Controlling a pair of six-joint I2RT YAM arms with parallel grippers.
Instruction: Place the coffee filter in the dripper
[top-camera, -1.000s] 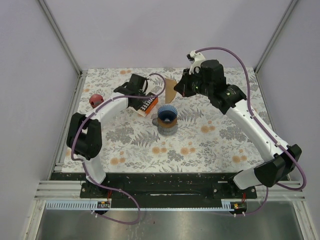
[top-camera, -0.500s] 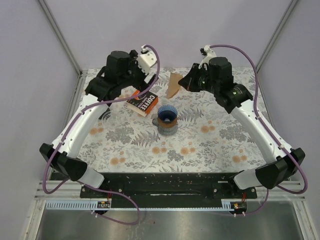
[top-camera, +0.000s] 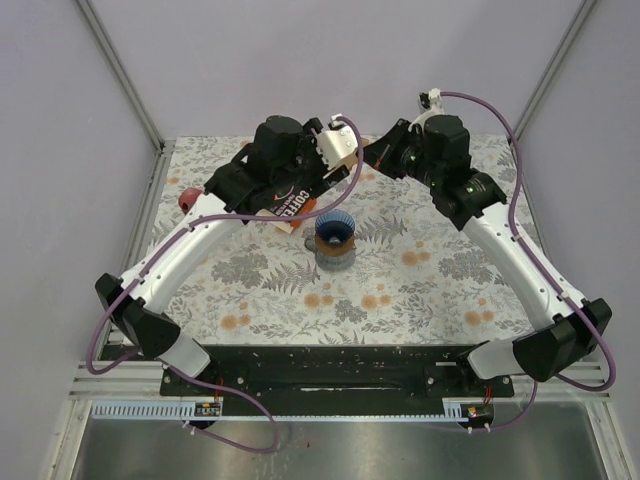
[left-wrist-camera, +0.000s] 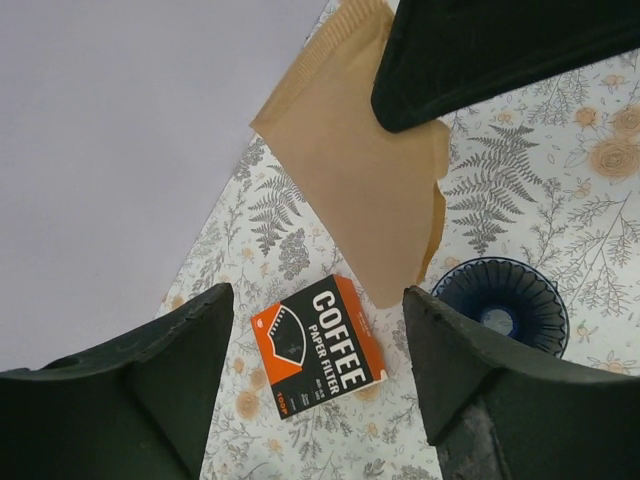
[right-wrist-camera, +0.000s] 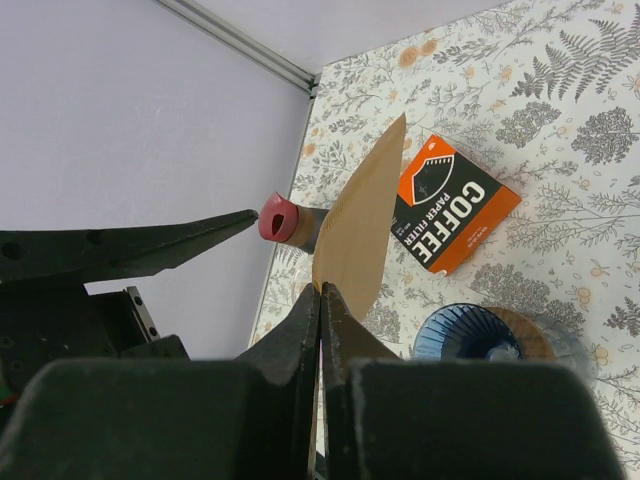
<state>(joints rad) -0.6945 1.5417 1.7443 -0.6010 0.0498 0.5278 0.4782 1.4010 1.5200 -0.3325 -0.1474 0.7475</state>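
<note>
1. Room: the floral table (top-camera: 440, 275) spreads between my two arms in the lower half of the top view. Lavender walls bound it at the left, right and upper edges.
2. My right pincer (right-wrist-camera: 320, 292) is clamped together on the coffee filter (right-wrist-camera: 360, 225), which stands up at frame centre.
3. My left pincer (left-wrist-camera: 315, 300) is spread apart and grips nothing. The filter hangs above centre in its view.
4. The dripper (right-wrist-camera: 470, 335) sits at the filter's lower right, and the orange box (right-wrist-camera: 450, 215) lies at its lower left.

Matt paper coffee filter (left-wrist-camera: 350, 190), glossy blue dripper (left-wrist-camera: 522, 300)
</note>
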